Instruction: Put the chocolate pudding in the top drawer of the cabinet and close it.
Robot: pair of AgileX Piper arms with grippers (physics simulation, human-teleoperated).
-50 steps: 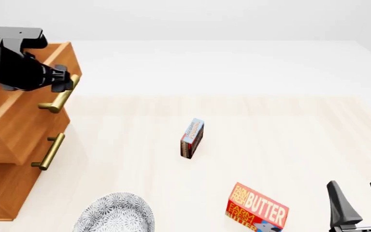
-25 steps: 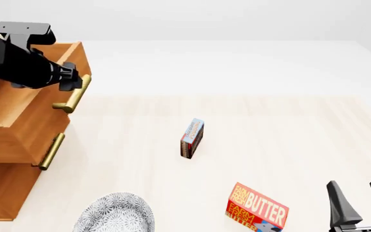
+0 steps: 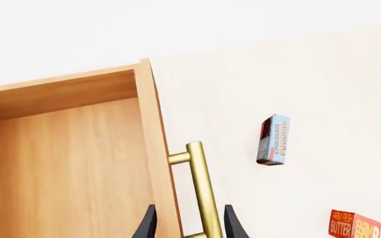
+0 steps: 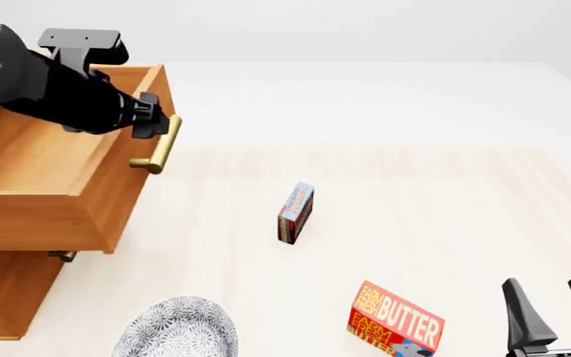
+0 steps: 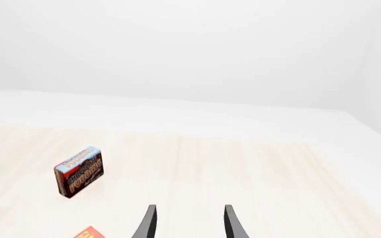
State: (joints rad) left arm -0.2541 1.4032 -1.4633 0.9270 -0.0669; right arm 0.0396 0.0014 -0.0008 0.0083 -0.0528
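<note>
At the worktop's [image 4: 484,193] left edge, our left gripper [image 4: 152,119] pinches its fingers on the brass handle [image 4: 157,155] of the top drawer [image 4: 62,193], now drawn farther out of the cabinet [image 4: 3,294]. Mid-worktop, the chocolate pudding [image 4: 296,213] stands on edge, long axis pointing toward the far edge, unmoved. Near the front-right corner, our right gripper [image 4: 553,309] keeps its fingers spread.

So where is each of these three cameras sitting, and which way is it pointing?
Front view: fixed above and behind the arms, looking down the table; shows the left tool on the top drawer handle and the right tool.
Left wrist view: behind the left tool, looking at the handle and open drawer.
Right wrist view: behind the right tool, facing across the table.
All three share the chocolate pudding.
</note>
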